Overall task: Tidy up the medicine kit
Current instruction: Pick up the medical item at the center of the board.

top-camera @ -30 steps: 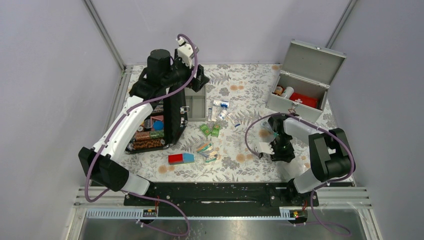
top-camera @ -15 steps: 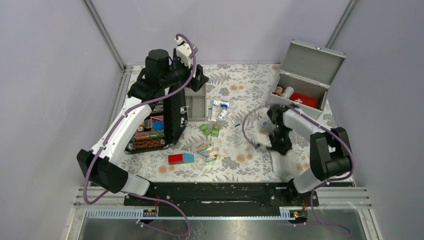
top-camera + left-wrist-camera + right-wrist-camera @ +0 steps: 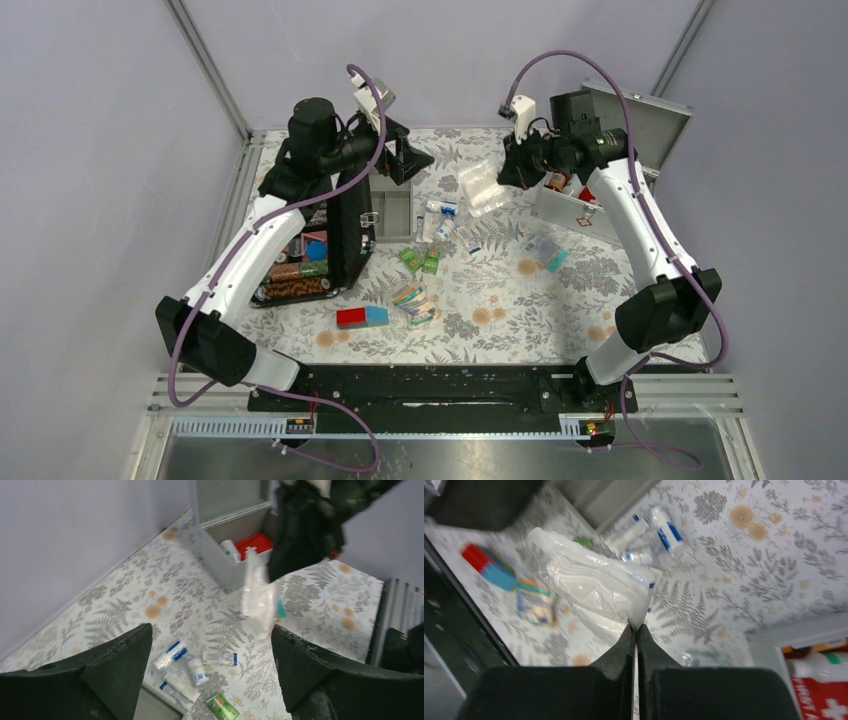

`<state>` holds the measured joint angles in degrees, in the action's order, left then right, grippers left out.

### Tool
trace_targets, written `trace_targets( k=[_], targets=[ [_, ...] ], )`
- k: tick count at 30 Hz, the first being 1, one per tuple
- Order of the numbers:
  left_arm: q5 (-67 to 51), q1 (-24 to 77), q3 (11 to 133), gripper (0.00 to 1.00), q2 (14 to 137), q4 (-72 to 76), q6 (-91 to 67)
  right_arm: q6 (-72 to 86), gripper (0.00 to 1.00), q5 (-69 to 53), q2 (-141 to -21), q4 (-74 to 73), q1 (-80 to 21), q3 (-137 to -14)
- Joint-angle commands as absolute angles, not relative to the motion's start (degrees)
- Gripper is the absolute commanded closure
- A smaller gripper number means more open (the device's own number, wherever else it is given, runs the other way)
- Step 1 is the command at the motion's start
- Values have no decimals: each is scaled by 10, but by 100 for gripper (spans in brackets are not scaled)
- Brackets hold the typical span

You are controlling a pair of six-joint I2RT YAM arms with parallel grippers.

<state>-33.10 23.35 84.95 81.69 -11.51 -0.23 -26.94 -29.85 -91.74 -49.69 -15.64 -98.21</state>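
Right gripper (image 3: 635,626): jaws pressed flat together on the corner of a clear bag (image 3: 591,582). The bag hangs off the tips in the air above the tabletop (image 3: 500,305). There is white folded stuff inside the bag and a blue mark at one edge; can't tell what it is. In the left wrist view the bag is a blurred streak and the right arm is a dark smear across the top.

Medicine kit (image 3: 583,212) sits at the far right corner of the tabletop, lid up and open. In the top view the right arm crosses over it and covers most of the inside; only bits of red and orange show. The left wrist view gives more: a red pouch (image 3: 255,542) and a white bottle (image 3: 230,550) inside, with the kit's right part hidden behind the arm. The right wrist view catches only a corner of it, bottom right, with a white cross on red.

Left gripper (image 3: 212,647): jaws wide apart, nothing between them, up off the tabletop at the far left. It is by the far end of a grey tray (image 3: 392,212) that lies beside the black case (image 3: 345,240). The case is open; the left arm hides part of its contents.

Loose on the tabletop:
- small white tubes and bottles (image 3: 437,218), just beside the tray
- green packets (image 3: 420,260), near them
- a striped bundle (image 3: 413,298)
- a red-and-blue box (image 3: 362,317)
- a teal-edged packet (image 3: 545,252), in front of the kit

Labels are too small to read.
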Motion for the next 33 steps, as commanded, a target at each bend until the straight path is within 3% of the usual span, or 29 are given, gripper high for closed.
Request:
trace_targets(
  k=[1,7,13,16,23,24,25,28,30,33],
  targets=[
    [-447,235,862,12,816,-47,-14,-34,100,-350,-942,-392,-160,-1007],
    [-491,247,886,13,878,-57,-18,6,100,-347,-951,-335,-169,-1017],
    [-462,253,924,25,946,-32,-68,40,100,-361,-958,-311,-184,-1043],
    [-482,248,933,38,967,-3,-112,49,100,-383,-954,-306,-187,-1041],
    [-586,242,934,86,993,72,-209,45,100,-400,-945,-304,-188,-1012],
    [-593,241,934,92,995,80,-217,45,96,-408,-946,-304,-188,-1010],
    [-599,239,934,96,997,87,-224,45,85,-421,-947,-305,-188,-1009],
    [-622,233,935,100,1003,119,-256,53,45,-447,-951,-293,-188,-1002],
    [-639,229,938,100,1011,134,-275,57,36,-461,-952,-284,-187,-999],
    [-662,223,940,100,1019,166,-307,53,33,-473,-958,-284,-187,-1005]
  ],
)
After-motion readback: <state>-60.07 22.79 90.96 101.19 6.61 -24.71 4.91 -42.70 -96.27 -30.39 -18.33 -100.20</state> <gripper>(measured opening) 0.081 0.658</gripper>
